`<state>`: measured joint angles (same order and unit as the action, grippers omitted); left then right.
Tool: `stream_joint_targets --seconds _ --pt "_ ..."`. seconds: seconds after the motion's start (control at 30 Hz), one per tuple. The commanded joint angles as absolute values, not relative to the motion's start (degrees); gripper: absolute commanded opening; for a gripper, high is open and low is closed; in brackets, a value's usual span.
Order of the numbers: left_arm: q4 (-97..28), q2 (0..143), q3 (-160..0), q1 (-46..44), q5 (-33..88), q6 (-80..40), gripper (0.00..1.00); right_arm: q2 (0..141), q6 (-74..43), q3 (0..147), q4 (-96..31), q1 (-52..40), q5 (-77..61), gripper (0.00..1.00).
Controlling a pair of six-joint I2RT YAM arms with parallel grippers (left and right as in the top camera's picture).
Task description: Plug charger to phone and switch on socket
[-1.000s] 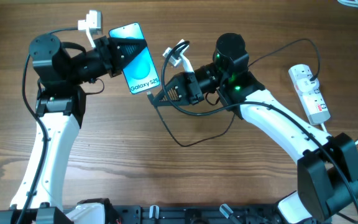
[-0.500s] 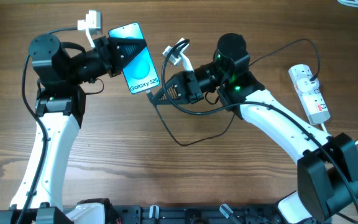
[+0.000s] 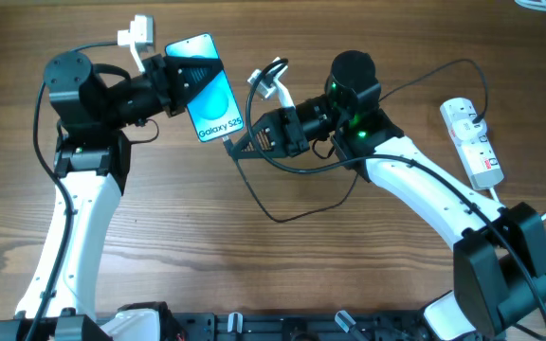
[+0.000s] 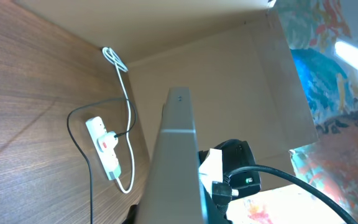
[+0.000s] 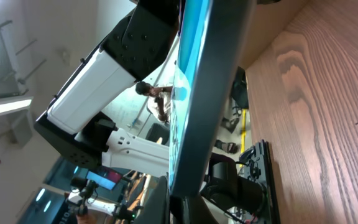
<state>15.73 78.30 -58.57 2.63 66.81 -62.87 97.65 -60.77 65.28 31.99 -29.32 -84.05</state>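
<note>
Above woodgrain table (image 3: 301, 284), left gripper (image 3: 186, 83) clamps glossy phone (image 3: 212, 99) (teal); right gripper (image 3: 239, 149) pinches charger (image 3: 273, 220).

Bright, even light with soft shadows overhead; both wrist views blur the close phone (image 4: 178, 155).

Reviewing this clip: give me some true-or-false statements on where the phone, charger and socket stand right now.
1. The left gripper holds the phone by one end, off the table. True.
2. The phone's screen faces the table. False: it faces up, toward the overhead camera.
3. The socket lies beside the left arm. False: it lies at the table's right side, beyond the right arm.
4. The right gripper sits at the phone's text-band end. True.
5. The charger has cable looping on the table. True.
</note>
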Motion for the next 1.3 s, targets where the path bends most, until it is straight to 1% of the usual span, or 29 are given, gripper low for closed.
stream_joint_targets --seconds 0.0,0.33,0.63,0.7,0.77,0.83,1.1,1.13,1.17,1.2,1.23,1.27 --pt "16.03 77.62 -59.13 1.32 68.95 -62.15 0.04 97.60 -61.63 65.98 32.38 -29.28 -79.02 0.04" --pt "15.31 77.62 -59.13 1.32 69.12 -61.65 0.04 97.60 -62.13 65.98 32.51 -29.28 -76.44 0.04" --pt "14.90 78.22 -59.13 1.32 82.65 -57.17 0.04 97.60 -63.24 65.98 32.56 -29.28 -74.87 0.04" --pt "11.18 78.56 -59.11 1.15 83.11 -55.20 0.04 97.60 -64.49 65.98 32.64 -29.28 -73.87 0.04" --pt "6.07 78.54 -59.11 0.84 83.11 -51.00 0.04 97.60 -65.73 65.98 35.03 -29.28 -73.69 0.04" --pt "2.55 78.54 -59.11 0.84 83.11 -49.60 0.04 97.60 -67.77 65.98 37.32 -29.28 -73.38 0.04" --pt "1.89 78.54 -59.09 -0.51 82.83 -46.63 0.04 97.60 -73.03 65.98 38.54 -29.28 -68.14 0.04" --pt "1.87 78.54 -59.09 -0.54 82.65 -46.65 0.04 97.60 -72.23 65.98 38.54 -29.28 -68.86 0.31" --pt "1.89 78.54 -59.09 -0.51 82.35 -46.65 0.04 97.60 -71.55 65.98 38.54 -29.28 -69.97 0.60" --pt "1.89 78.54 -59.11 -0.51 81.43 -46.65 0.04 97.60 -70.26 65.98 38.52 -29.28 -71.55 0.78" --pt "1.89 78.54 -59.09 -0.51 80.73 -46.65 0.04 97.60 -68.69 65.98 38.54 -29.28 -73.19 0.86" --pt "1.89 78.54 -59.09 -0.51 79.72 -46.65 0.04 97.60 -67.51 65.98 38.52 -29.28 -74.74 0.90"
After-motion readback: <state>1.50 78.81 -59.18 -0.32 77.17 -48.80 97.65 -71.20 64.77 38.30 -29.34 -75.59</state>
